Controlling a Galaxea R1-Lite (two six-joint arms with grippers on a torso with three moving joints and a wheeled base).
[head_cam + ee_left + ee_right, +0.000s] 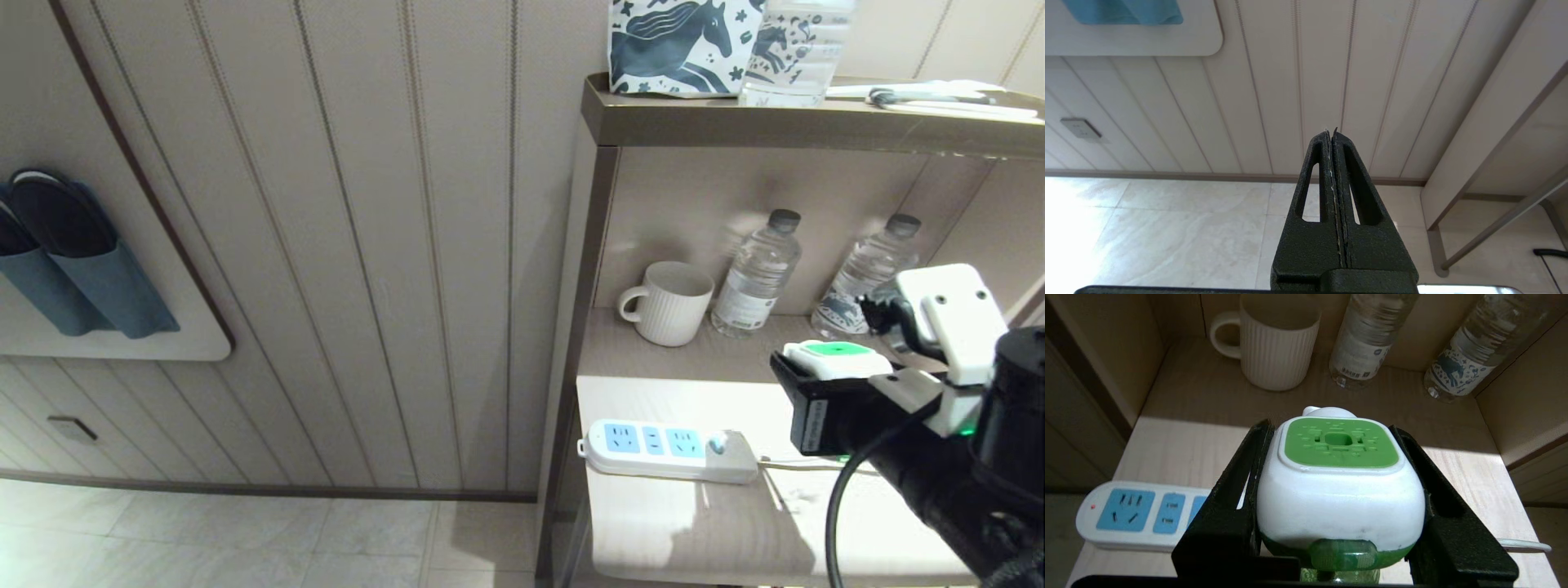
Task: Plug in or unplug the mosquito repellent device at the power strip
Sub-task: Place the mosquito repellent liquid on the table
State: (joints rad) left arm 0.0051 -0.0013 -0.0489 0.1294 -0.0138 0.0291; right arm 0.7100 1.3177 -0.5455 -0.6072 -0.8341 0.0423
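My right gripper (pixel 1333 430) is shut on the mosquito repellent device (pixel 1337 477), its black fingers pressed to both sides of the white head with the green top. In the head view the mosquito repellent device (pixel 837 357) is held above the shelf, right of and behind the power strip (pixel 665 447), clear of its sockets. The power strip (pixel 1137 516) lies flat near the shelf's front left with its light-blue socket faces free. My left gripper (pixel 1331 132) is shut, empty, low over the floor away from the shelf.
A white ribbed mug (pixel 668 302) and two clear water bottles (pixel 755 273) (pixel 865 278) stand at the back of the wooden shelf (pixel 694 523). The strip's white cord (pixel 804 465) runs right. A top shelf (pixel 816 118) overhangs. Slippers (pixel 73 261) hang on the wall.
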